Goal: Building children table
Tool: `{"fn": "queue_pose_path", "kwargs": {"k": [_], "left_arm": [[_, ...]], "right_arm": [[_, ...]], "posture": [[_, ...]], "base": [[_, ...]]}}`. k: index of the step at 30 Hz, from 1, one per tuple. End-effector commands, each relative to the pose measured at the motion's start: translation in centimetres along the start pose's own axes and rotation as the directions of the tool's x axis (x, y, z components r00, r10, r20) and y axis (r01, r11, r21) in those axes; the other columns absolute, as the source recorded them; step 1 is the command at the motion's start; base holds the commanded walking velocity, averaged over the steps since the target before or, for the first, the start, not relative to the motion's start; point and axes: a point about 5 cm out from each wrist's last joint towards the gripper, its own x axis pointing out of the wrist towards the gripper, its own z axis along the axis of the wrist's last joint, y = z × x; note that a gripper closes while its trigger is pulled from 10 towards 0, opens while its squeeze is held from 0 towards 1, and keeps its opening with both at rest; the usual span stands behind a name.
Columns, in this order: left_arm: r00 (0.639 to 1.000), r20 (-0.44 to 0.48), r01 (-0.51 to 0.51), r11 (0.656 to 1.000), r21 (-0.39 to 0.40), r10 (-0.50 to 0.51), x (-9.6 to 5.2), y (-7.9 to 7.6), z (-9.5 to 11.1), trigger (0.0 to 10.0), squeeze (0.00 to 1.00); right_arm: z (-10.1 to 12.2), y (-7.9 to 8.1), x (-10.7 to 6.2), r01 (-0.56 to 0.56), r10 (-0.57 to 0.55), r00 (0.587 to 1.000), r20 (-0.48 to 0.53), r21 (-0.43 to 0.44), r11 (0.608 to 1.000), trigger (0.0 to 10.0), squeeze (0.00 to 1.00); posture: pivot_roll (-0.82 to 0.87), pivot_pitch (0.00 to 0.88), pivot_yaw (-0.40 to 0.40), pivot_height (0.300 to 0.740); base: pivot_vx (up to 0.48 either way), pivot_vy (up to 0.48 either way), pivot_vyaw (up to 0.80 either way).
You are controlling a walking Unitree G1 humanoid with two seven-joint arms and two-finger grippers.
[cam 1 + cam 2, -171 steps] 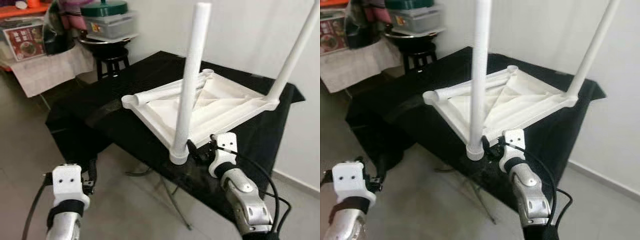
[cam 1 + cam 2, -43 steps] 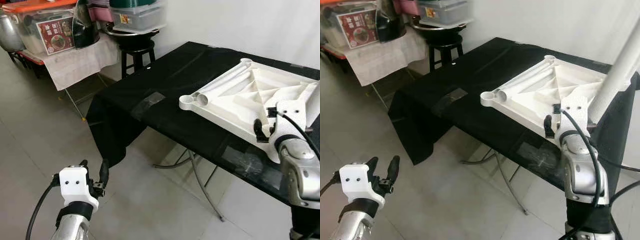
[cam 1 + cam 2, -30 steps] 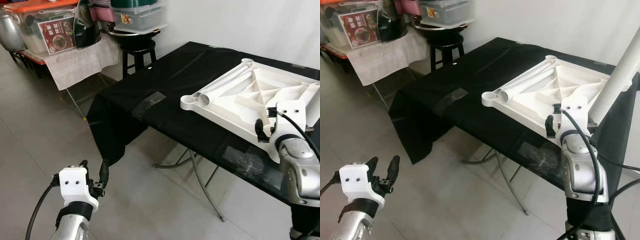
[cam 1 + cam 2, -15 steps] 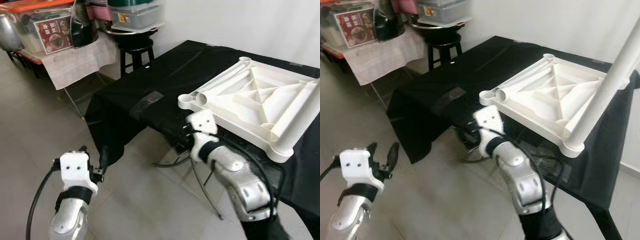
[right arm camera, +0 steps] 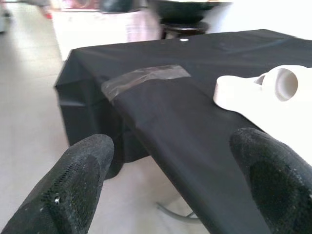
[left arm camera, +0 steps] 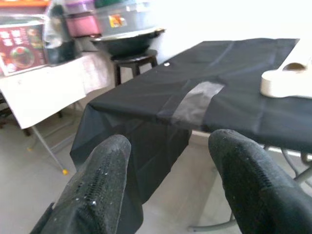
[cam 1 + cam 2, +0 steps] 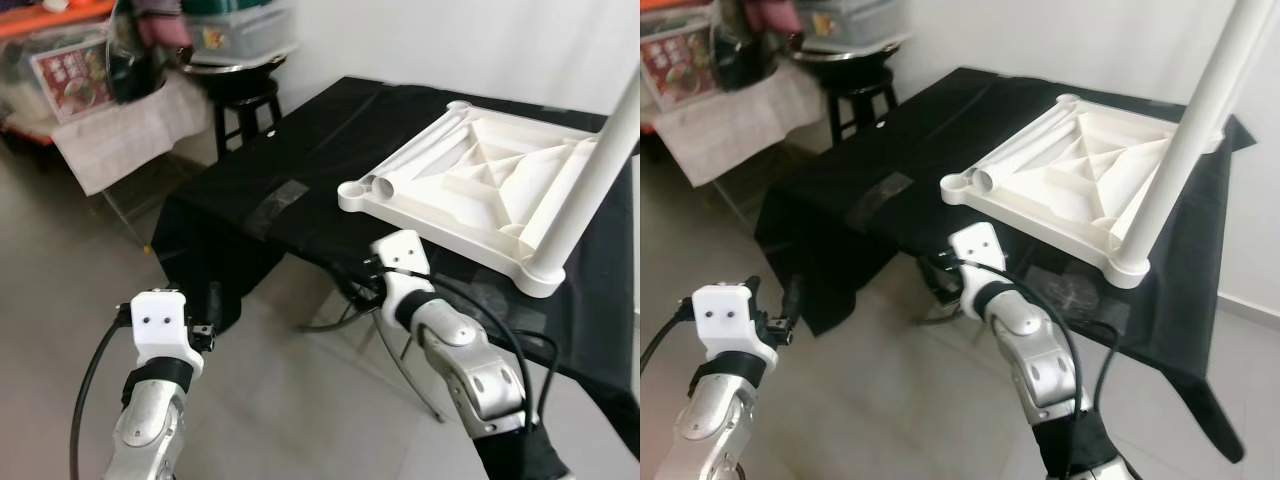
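Note:
A white children's table top (image 7: 480, 180) lies upside down on a black-clothed table (image 7: 300, 140). One white leg (image 7: 590, 170) stands upright in its near right corner. A second white leg (image 7: 420, 155) lies loose across the underside, its open end beside an empty corner socket (image 7: 352, 192). My right gripper (image 5: 170, 185) hangs open just before the table's front edge, below that socket, holding nothing. My left gripper (image 6: 170, 190) is open too, held above table height to the left and apart from the table.
A strip of clear tape (image 7: 272, 207) crosses the cloth near the front edge. A dark stool with a pot (image 7: 240, 85) and a cloth-covered stand with boxes (image 7: 110, 130) sit at the back left. Tiled floor (image 7: 290, 400) lies before the table, with metal table legs beneath.
Several seconds ago my right gripper was at the base of the upright leg; it has swung left to the front edge near the empty socket. The left arm barely moved; the camera shifted.

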Motion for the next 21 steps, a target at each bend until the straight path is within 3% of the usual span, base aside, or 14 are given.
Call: {"fn": "queue_pose_path", "kwargs": {"k": [1,21], "left_arm": [[1.0,-0.016,-0.019,0.999,0.026,0.019,-0.03,0.5,-0.31,10.0,0.0],[0.999,-0.011,-0.042,0.998,0.056,0.043,-0.18,0.93,-0.17,10.0,0.0]], "right_arm": [[0.12,0.3,0.37,-0.004,0.003,1.0,0.02,0.004,1.0,10.0,0.0],[-0.25,-0.36,1.16,0.051,-0.053,0.998,0.037,0.037,0.998,10.0,0.0]], "posture": [[0.02,0.04,0.03,0.74],[0.02,0.035,0.047,0.74]], "base": [[0.0,0.0,-0.8],[0.0,0.0,-0.8]]}}
